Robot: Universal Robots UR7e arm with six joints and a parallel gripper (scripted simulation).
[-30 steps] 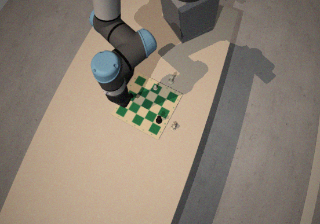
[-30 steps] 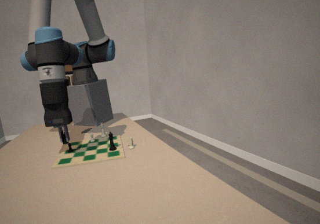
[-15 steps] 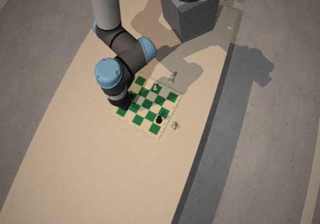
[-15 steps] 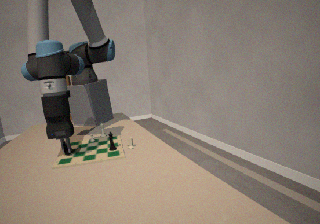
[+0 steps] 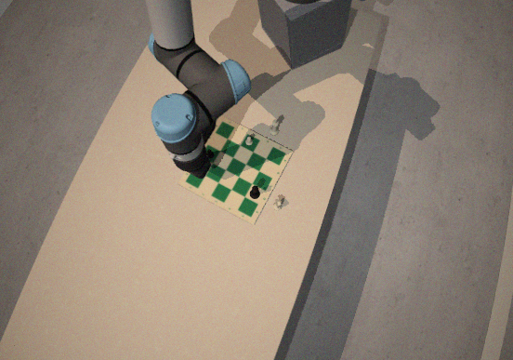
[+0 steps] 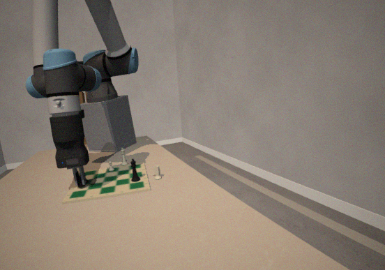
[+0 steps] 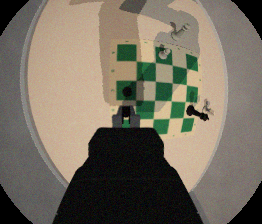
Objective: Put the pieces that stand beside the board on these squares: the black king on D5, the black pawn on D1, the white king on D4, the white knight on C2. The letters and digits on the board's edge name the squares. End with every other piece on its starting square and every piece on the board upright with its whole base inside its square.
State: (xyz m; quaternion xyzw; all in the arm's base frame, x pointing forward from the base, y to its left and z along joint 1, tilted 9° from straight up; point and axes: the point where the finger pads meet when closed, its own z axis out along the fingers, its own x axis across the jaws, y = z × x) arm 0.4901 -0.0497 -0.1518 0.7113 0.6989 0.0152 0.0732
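Jaws nearly closed, empty, just short of black pawn [image 7: 126, 92], low over board [image 5: 251, 213] edge

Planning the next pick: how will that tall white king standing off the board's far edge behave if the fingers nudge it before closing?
The white king looks tall and slim on a small base, so a high nudge would probably tip it. Its round base suggests it would roll if it fell. It looks rigid, so a low grip should hold. The gripper is empty, just short of a small dark piece, probably the black pawn.
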